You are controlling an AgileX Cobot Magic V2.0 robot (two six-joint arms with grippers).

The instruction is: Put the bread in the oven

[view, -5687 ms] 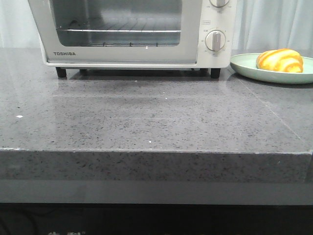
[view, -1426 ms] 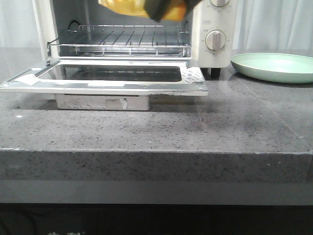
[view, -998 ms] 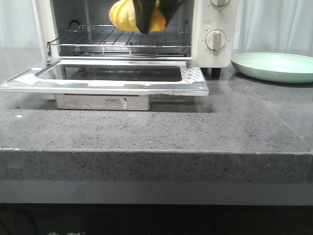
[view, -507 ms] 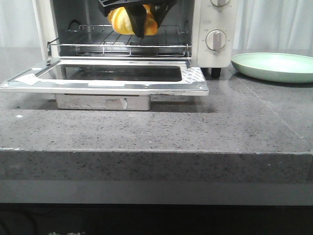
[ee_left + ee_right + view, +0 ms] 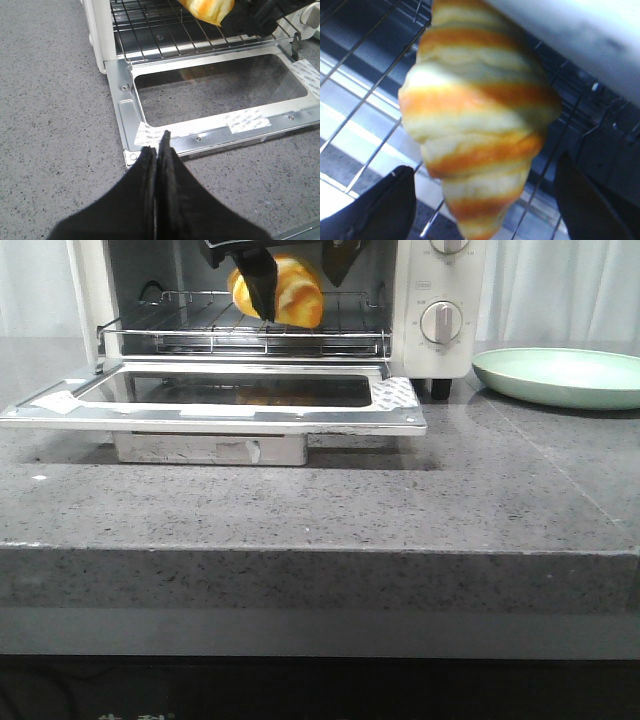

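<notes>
Front view, grey speckled counter (image 5: 320,500), white curtain (image 5: 560,290)

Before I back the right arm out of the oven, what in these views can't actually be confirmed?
- Whether the bread rests on the wire rack: front view, right hand partly covers its lower edge; right wrist view is blurred.
- Oven top and upper knob: cut off by the front view's edge.
- Right hand's fingers: only tips show in the wrist view, apart from the bread.
- Right arm beyond the hand: out of frame.
</notes>
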